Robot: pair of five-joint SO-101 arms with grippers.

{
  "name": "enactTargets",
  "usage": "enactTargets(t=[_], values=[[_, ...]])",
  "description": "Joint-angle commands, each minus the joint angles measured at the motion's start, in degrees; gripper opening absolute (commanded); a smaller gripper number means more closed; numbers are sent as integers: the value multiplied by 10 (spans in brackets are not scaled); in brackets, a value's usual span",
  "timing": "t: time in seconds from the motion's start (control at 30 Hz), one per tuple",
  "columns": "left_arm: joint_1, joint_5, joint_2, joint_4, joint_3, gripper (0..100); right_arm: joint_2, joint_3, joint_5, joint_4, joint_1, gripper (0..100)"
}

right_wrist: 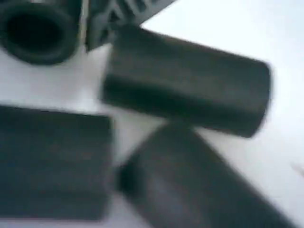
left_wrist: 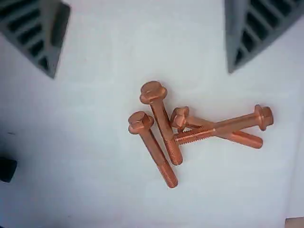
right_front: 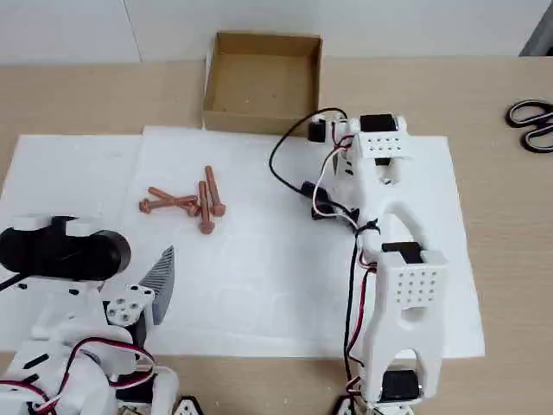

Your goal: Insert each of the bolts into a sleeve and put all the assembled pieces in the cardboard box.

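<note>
The left gripper (left_wrist: 141, 71) hangs over the white sheet (right_front: 259, 285) with its two gray fingers (left_wrist: 40, 38) spread wide apart, and it holds nothing. Right under it lie four copper bolts (left_wrist: 164, 126) in a small pile. Two bolts lie side by side and two cross each other, and they touch. Seen from high up, the bolts are on the left part of the sheet, a bit farther off than the left arm, which sits at the near left corner. The right gripper (right_front: 335, 197) is down low over the black sleeves (right_wrist: 185, 90), very close to them. I cannot say whether it is gripping or let go. Four sleeves lie bunched together on the sheet. One shows its round hole and the others lie on their sides. The sleeves are in the middle of the sheet, to the right of the bolts and well apart from them. The right arm stands at the near right and bends over toward the sleeves. The cardboard box (right_front: 251, 121) sits on the table (right_front: 86, 95) at the far edge of the sheet, with nothing inside. A pair of scissors (right_front: 529, 123) lies far off at the right.
</note>
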Motion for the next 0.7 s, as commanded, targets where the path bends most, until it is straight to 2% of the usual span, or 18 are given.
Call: enactTargets(t=[0.0, 0.17, 0.27, 0.37, 0.47, 0.67], values=[[-4, 2, 0, -5, -1, 218, 11, 1, -4, -7, -3, 20], [-4, 2, 6, 5, -19, 217, -57, -58, -2, 63, -2, 9], [-4, 0, 42, 30, -44, 217, -132, -55, -2, 63, -1, 4], [-4, -1, 128, 64, -82, 217, -206, -45, -2, 65, -5, 3], [-4, -2, 219, 62, -127, 217, -267, -17, -2, 65, -10, 3], [-3, -31, 423, -5, -211, 217, -328, 76, -2, 63, -14, 3]])
